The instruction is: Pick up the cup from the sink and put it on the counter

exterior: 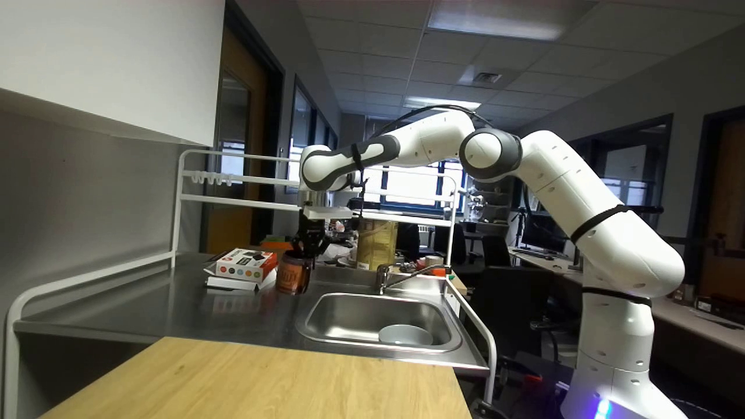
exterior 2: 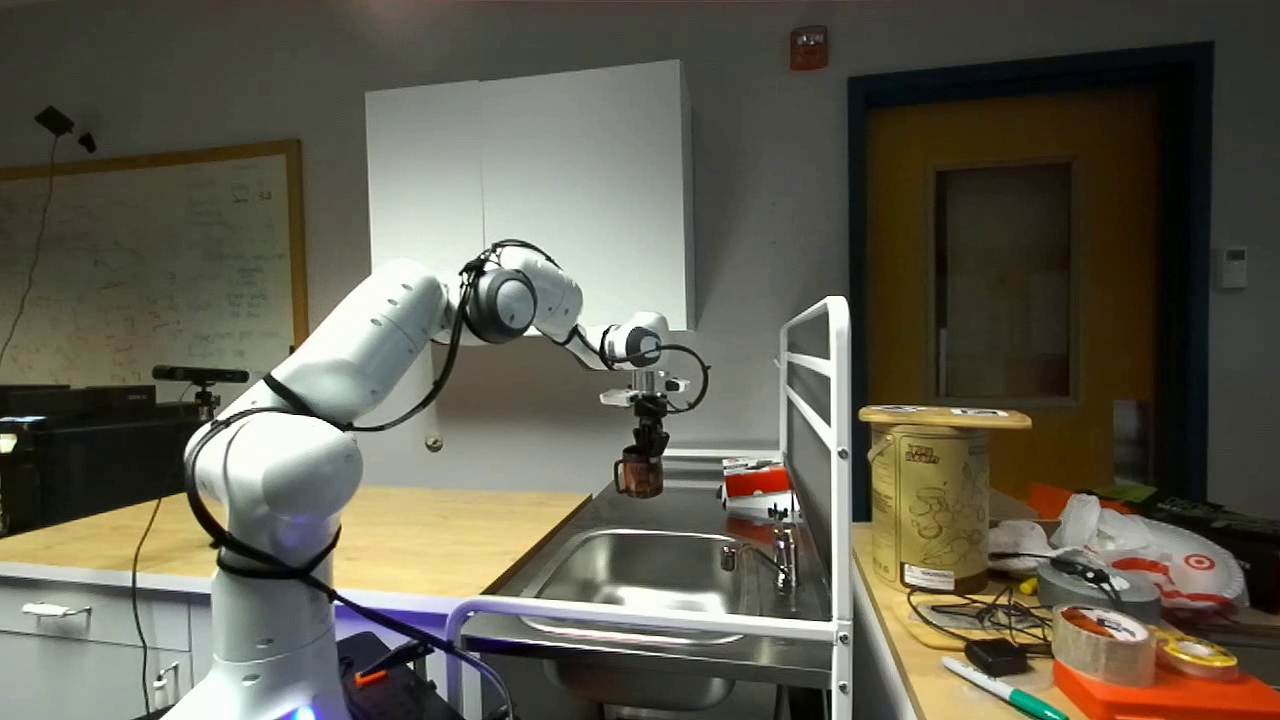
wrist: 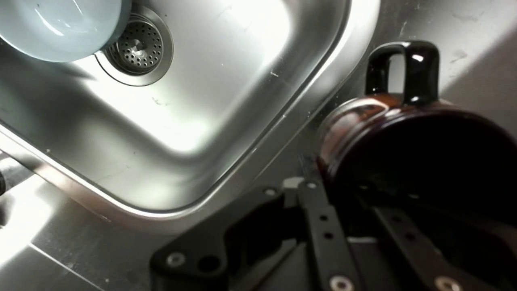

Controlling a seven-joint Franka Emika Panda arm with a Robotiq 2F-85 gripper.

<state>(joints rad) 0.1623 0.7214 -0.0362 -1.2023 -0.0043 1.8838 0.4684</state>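
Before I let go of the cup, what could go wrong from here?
Tipping: in the wrist view, the cup looks close to the rim of the sink, so releasing it there might leave it tilted.
Slipping: the fingers seem to grip only one side of the cup, so it might pivot.
Bumping: the red-and-white box on the counter looks nearby; drifting that way could knock it.

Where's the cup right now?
In an exterior view, the cup is held in the jaws, left of the sink and right of the red-and-white box.
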